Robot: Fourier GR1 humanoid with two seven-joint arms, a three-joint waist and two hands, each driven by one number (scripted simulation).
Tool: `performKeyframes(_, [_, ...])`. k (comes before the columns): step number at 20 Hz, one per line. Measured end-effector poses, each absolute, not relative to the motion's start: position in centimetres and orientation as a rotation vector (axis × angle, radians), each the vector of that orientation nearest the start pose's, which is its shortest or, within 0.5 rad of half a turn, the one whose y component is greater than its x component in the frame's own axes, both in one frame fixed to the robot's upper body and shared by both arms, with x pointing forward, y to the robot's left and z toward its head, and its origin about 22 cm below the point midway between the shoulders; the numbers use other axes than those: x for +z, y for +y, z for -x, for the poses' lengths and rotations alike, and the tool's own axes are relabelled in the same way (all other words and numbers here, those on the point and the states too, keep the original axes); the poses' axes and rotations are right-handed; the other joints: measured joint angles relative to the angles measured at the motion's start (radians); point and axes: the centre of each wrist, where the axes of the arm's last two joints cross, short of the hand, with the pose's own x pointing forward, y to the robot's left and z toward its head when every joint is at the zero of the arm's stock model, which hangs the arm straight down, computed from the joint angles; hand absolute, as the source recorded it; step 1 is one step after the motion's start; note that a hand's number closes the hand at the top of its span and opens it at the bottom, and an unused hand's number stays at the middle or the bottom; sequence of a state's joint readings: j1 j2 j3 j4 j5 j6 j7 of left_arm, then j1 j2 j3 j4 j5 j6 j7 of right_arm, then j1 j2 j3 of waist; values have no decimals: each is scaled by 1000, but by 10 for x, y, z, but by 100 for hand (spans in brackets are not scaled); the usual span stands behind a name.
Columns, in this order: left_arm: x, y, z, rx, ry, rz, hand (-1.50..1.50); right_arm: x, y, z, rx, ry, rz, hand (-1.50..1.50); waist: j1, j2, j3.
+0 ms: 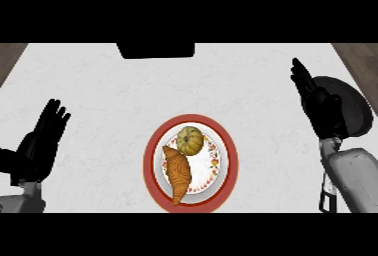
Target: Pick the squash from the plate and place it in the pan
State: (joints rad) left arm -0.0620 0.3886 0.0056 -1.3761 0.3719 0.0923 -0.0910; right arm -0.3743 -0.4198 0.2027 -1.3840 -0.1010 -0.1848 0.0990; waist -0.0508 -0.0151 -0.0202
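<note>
A round yellow-green squash (190,139) lies on the upper part of a red-rimmed plate (228,165) at the counter's centre front. An orange croissant (177,173) lies beside it on the same plate, lower left. A dark grey pan (354,106) sits at the right edge, partly hidden behind my right hand (315,102), which is open with straight fingers pointing up. My left hand (40,142) is open at the left edge, fingers up, well apart from the plate. Neither hand touches the squash.
A black rectangular object (156,50) sits at the counter's far edge, centre. The white counter top (103,90) stretches between the hands. Brown wood surfaces show at the top left corner (10,55) and top right corner (362,57).
</note>
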Motion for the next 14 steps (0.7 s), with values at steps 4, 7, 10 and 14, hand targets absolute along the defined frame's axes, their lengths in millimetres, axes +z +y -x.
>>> performKeyframes(4, [20, 314, -272, 53, -1564, -114, 0, 95, -206, -335, 491, -1641, 141, 150, 50, 11, 12])
performKeyframes(7, [30, 301, -282, 9, -1576, -90, 0, 117, -161, -344, 728, -1640, 95, 150, 98, 18, 13])
performKeyframes(10, [33, 290, -286, 12, -1554, -78, 0, 138, -136, -346, 957, -1663, 238, 150, 92, 13, 15])
performKeyframes(14, [42, 280, -287, 30, -1536, -87, 0, 158, -122, -334, 1190, -1640, 358, -150, 67, 7, 18])
